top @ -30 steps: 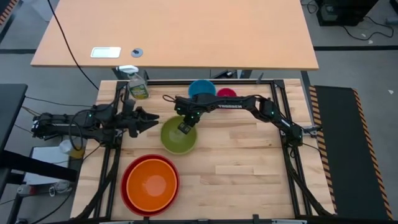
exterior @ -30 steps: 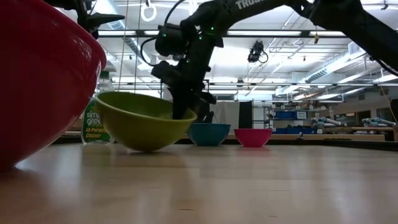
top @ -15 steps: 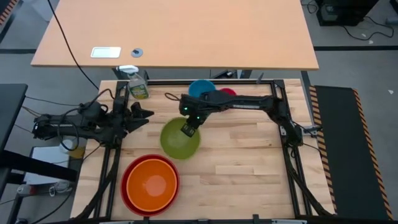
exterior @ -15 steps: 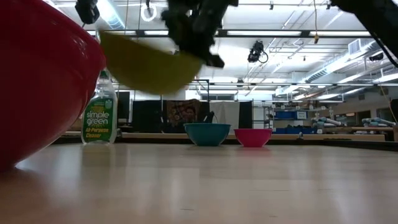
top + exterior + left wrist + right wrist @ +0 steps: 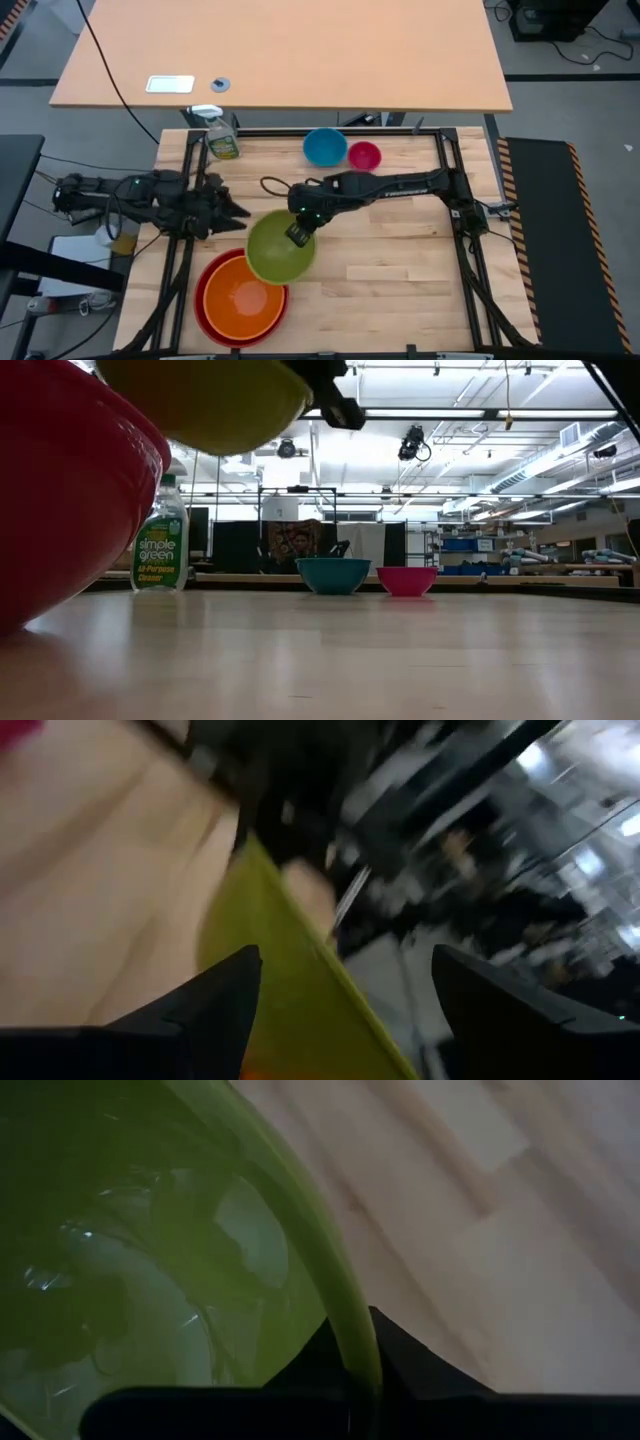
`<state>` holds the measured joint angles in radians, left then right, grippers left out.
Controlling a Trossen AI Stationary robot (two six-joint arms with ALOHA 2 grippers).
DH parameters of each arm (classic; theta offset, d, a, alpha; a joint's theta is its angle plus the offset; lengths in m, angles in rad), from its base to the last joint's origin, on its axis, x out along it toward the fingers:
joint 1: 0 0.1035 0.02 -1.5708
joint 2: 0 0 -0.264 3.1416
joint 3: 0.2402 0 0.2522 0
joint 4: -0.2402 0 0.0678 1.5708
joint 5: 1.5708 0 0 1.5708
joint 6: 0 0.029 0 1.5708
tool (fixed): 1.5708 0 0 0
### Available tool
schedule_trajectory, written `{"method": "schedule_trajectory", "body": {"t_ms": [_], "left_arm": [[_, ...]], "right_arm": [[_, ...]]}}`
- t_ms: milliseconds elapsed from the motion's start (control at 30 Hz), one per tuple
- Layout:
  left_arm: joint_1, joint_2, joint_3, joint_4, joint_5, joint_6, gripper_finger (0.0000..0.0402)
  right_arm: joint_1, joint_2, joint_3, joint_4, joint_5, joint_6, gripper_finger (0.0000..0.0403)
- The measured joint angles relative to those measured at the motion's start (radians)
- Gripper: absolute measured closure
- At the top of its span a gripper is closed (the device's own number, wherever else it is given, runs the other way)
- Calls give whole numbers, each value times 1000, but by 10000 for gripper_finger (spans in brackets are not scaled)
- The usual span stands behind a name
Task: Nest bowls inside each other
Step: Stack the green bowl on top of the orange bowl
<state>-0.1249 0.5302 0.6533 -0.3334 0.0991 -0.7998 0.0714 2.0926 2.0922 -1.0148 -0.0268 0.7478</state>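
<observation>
The yellow-green bowl [image 5: 278, 250] hangs in the air, my right gripper [image 5: 297, 234] shut on its rim. Seen from above, it overlaps the far right edge of the orange bowl [image 5: 238, 297], which sits inside the red bowl [image 5: 205, 300] at the near left. In the low view the yellow-green bowl [image 5: 200, 400] floats high above the table beside the red bowl [image 5: 60, 510]. The blue bowl [image 5: 325, 147] and the pink bowl [image 5: 364, 155] stand on their bases at the far edge. My left gripper [image 5: 238, 212] is open, left of the lifted bowl, touching nothing. My right gripper pinches the yellow-green bowl's rim [image 5: 345, 1320] on the side toward the table's right, one finger inside the bowl and one outside. The fingers come slanting down from the far right. The bowl is lifted clear of the table, its mouth up and slightly tilted.
A green spray bottle [image 5: 222, 140] stands at the far left corner. Bare wood lies to the right of the bowls [image 5: 400, 260]. A black frame rail [image 5: 455, 230] borders the table's right side.
My right gripper has risen and gone toward the near left with the yellow-green bowl. The bowl has been lifted off the table and now hangs partly over the orange bowl. My left gripper has swung a little toward the near edge.
</observation>
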Motion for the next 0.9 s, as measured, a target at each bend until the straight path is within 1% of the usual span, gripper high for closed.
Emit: {"method": "schedule_trajectory", "body": {"t_ms": [133, 200, 300, 400, 467, 600, 733, 900], "left_arm": [[-40, 126, 179, -234, -23, 0, 116], [-53, 203, 278, -356, -68, -2, 121], [-66, 325, 406, -526, -145, -36, 129], [-71, 443, 493, -622, -169, -82, 132], [-72, 518, 528, -676, -171, -119, 132], [-93, 626, 569, -676, -173, -135, 132], [-111, 693, 581, -696, -185, -182, 132], [-116, 738, 582, -743, -183, -215, 136]], "right_arm": [[12, 0, 0, -78, 64, 25, 382], [13, 0, 0, -108, 86, 35, 381], [13, 0, 0, -100, 91, 35, 378], [11, 0, 0, -98, 96, 14, 377], [11, 0, 0, -83, 110, 6, 378], [11, 0, 0, -75, 118, -13, 378], [12, 0, 0, -72, 116, -18, 377], [21, 0, 0, -75, 116, -22, 377]]}}
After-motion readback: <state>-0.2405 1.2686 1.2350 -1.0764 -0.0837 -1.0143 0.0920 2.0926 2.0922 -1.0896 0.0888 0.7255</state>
